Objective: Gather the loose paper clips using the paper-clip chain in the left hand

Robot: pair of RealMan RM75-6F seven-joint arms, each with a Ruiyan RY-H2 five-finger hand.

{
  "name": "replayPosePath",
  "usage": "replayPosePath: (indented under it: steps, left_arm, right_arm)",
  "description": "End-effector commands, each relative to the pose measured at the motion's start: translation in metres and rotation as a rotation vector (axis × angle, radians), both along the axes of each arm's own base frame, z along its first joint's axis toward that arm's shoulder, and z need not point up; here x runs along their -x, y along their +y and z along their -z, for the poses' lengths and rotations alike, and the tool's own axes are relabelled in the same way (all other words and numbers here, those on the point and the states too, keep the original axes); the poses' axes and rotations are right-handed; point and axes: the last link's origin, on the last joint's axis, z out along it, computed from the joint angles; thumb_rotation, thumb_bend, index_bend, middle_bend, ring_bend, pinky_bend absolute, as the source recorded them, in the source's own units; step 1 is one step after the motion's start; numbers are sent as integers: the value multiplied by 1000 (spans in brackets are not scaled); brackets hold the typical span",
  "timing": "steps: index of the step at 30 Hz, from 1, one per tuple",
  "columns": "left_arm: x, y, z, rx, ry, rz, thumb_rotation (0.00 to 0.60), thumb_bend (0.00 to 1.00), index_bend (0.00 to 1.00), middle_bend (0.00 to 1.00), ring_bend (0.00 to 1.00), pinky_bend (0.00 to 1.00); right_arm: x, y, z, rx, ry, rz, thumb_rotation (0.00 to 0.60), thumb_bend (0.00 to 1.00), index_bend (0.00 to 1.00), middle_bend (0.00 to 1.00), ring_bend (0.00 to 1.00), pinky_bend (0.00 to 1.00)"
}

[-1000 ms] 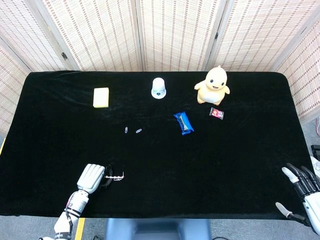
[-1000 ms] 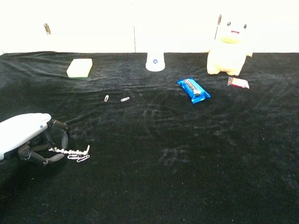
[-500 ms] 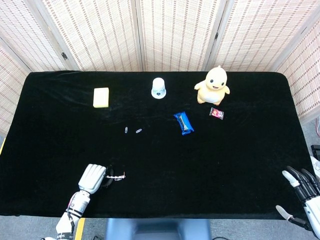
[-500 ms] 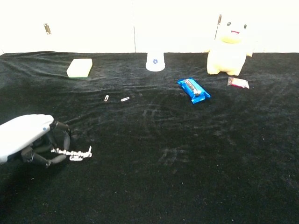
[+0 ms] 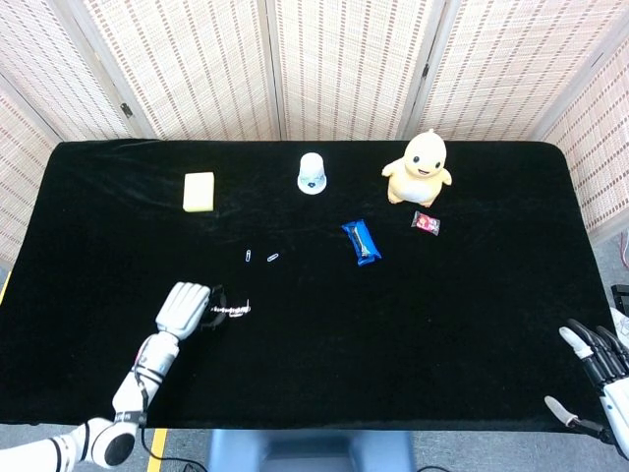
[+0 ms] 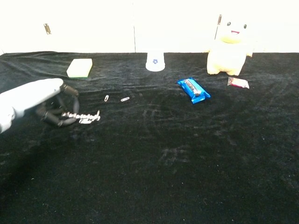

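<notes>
— Since the chain (image 6: 84, 116) must reach the loose clips (image 5: 260, 257), is that why the left hand (image 5: 185, 307) pinches one end, leaving the rest sticking out toward them?
— Likely; they lie just beyond it. The right hand (image 5: 601, 372) waits spread and empty at the table edge.
— Any containers?
— Only a white cup (image 5: 312, 172), seemingly upside down; contents hidden.

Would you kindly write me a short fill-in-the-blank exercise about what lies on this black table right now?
1. The left hand holds the silver paper-clip chain by its ____.
2. ____ loose silver paper clips lie beyond the chain.
3. The plush yellow duck toy stands next to the small ____ packet.
4. The right hand holds ____.

Missing words: end; two; red; nothing
</notes>
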Motion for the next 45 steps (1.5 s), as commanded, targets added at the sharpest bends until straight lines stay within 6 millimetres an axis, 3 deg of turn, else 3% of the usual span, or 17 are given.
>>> replayPosePath:
  steps: [1, 9, 16, 34, 45]
  left_arm:
    - [-4, 26, -3, 4, -10, -10, 600, 426, 751, 1000, 1000, 1000]
    - [-2, 73, -3, -13, 4, -43, 600, 425, 751, 1000, 1000, 1000]
    - [-1, 100, -2, -4, -6, -68, 600, 426, 751, 1000, 1000, 1000]
    - [-7, 122, 39, 87, -5, -83, 600, 426, 751, 1000, 1000, 1000]
    - [-5, 127, 42, 88, 2, -86, 600, 426, 751, 1000, 1000, 1000]
  right_arm:
    - [1, -4, 0, 2, -2, 16, 600, 235, 22, 75, 94, 0]
    - [7, -19, 1, -8, -12, 81, 600, 235, 28, 80, 93, 0]
    - [12, -27, 1, -8, -28, 131, 600, 235, 32, 82, 93, 0]
    - [24, -25, -4, 27, -58, 222, 600, 235, 32, 84, 94, 0]
    - [25, -26, -4, 24, -60, 225, 600, 235, 33, 84, 94, 0]
